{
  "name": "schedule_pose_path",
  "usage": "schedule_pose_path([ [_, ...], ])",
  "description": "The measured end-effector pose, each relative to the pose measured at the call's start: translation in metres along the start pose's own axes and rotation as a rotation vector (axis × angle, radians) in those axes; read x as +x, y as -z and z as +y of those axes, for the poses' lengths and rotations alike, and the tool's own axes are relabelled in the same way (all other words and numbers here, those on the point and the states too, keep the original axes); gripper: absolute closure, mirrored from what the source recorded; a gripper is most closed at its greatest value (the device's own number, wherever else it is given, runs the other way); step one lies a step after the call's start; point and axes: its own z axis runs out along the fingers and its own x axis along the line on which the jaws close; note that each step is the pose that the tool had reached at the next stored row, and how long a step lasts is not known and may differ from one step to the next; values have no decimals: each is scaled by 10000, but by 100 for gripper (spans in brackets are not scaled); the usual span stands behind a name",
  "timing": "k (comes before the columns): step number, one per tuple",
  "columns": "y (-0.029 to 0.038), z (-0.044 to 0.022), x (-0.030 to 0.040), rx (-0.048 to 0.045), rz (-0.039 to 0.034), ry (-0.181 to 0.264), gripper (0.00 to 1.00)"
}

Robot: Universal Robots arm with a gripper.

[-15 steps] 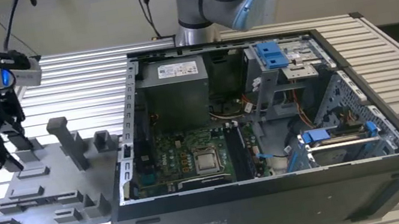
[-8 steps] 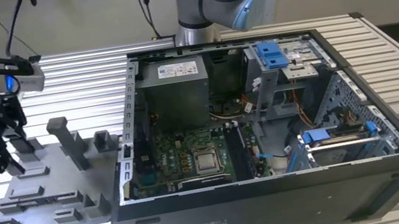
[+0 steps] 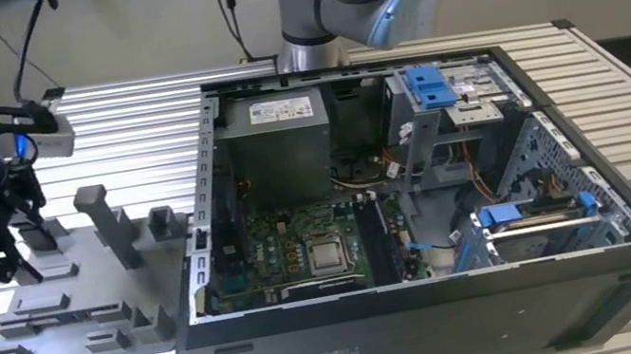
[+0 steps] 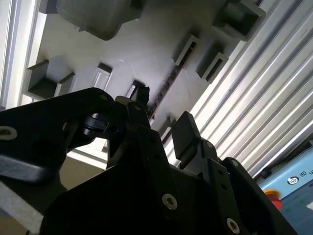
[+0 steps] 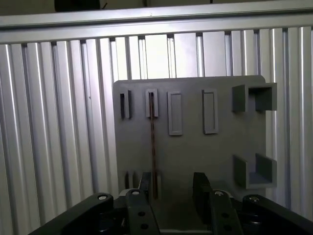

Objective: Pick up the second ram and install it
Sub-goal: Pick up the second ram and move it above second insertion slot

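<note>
While fingers point(image 5: 145, 185) stand apart, second ram point(image 5: 152, 142) edge-on

Your exterior view looks steeply down from above on the open computer case point(image 3: 425, 216), with the grey tray point(image 3: 54, 341) at its nine o'clock on the counter point(image 3: 606, 71). Both wrist views sit close to that tray. The first wrist view faces it squarely, and the second wrist view skims it obliquely past the fingers point(image 4: 186, 132). All three views share the tray.
</note>
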Motion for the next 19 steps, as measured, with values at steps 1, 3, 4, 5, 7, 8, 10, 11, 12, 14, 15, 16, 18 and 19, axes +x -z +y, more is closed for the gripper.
schedule_pose_path([
  [1,-18,6,1,-2,1,0,52],
  [3,-55,24,4,-4,1,-1,52],
  [4,-73,32,5,-4,1,0,52],
  [5,-91,39,6,-6,1,-1,52],
  [7,-127,53,8,-8,1,0,52],
  [8,-145,59,9,-9,1,0,52],
  [10,-183,70,11,-11,1,0,52],
  [11,-201,76,12,-11,1,-1,52],
  [12,-219,81,13,-11,2,-1,52],
  [14,-254,88,14,-10,1,0,52],
  [15,-271,93,15,-11,1,-1,52],
  [16,-288,96,16,-10,1,-1,52],
  [18,-318,103,17,-11,1,0,52],
  [19,-330,106,18,-12,2,0,52],
])
